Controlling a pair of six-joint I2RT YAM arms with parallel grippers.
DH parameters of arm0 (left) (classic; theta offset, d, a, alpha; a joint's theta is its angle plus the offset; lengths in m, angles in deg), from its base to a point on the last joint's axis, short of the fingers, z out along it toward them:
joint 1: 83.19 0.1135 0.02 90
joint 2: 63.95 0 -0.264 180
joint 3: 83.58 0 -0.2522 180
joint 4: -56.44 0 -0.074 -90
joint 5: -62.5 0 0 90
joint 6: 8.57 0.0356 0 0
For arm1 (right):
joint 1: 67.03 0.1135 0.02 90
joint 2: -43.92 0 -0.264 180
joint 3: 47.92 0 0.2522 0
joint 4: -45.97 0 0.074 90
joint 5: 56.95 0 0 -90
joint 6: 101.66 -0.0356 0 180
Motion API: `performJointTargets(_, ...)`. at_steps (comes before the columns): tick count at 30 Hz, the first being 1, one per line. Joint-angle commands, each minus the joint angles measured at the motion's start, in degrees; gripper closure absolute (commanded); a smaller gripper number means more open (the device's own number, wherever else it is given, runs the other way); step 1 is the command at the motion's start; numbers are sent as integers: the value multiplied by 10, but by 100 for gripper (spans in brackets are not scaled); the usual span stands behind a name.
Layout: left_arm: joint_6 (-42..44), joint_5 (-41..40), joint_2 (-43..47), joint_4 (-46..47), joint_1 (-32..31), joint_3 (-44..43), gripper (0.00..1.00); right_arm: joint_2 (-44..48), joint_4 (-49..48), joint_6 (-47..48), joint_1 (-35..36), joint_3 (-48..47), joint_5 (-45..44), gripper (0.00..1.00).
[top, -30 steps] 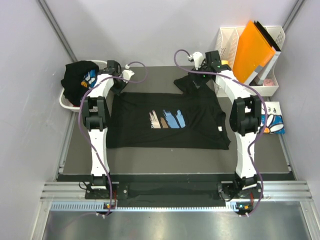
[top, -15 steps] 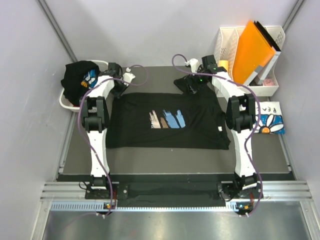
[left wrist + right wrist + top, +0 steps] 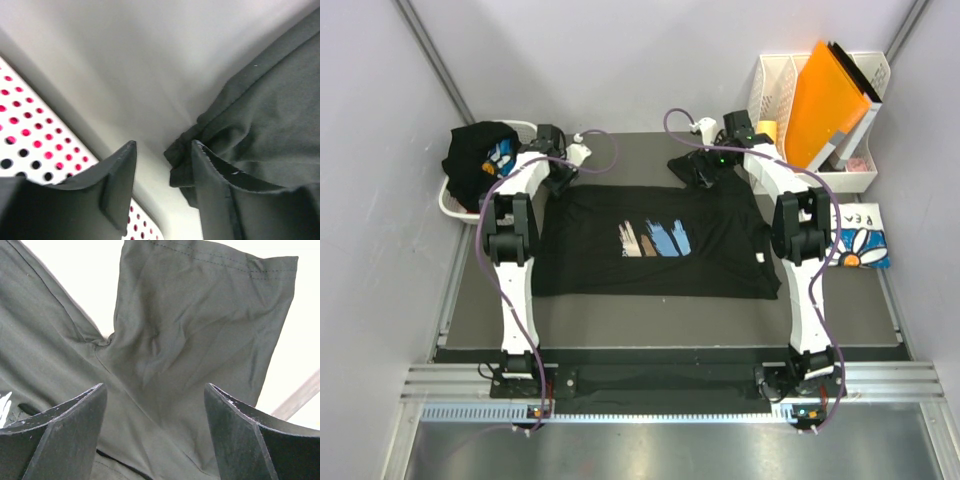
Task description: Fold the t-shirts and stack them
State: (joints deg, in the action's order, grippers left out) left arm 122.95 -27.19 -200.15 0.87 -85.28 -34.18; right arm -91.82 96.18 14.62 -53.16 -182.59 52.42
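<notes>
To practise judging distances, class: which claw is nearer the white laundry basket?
Left. The left claw is beside the basket, at the spread black t-shirt's far corner; the right claw is over its opposite sleeve, well away.

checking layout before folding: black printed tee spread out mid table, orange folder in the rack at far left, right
No: the top view shows the orange folder in the rack at far right. The black printed tee is spread out mid table.

black t-shirt: matt creased cloth | basket: white perforated plastic | folder: smooth orange plastic
</notes>
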Motion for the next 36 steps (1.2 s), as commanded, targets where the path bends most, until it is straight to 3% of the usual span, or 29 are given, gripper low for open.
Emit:
performJointTargets(1,57,22,13,14,-5,6,43,19,-9,-1,9,-14,8,22)
performJointTargets(8,96,55,-66,-99,-5,-100,45,36,-16,7,14,-6,0,23)
performJointTargets(12,26,31,-30,0,-4,-56,46,44,-23,11,14,16,-8,23)
performJointTargets(17,-10,-35,32,195,-12,43,44,43,-28,7,16,20,-9,23)
performJointTargets(23,8,-87,50,261,-23,79,45,34,-27,7,18,7,-14,23)
performJointTargets(28,19,-64,63,265,-24,88,45,35,-25,7,18,12,-15,24)
performJointTargets(36,16,-96,75,325,-26,94,45,35,-27,7,18,15,-19,24)
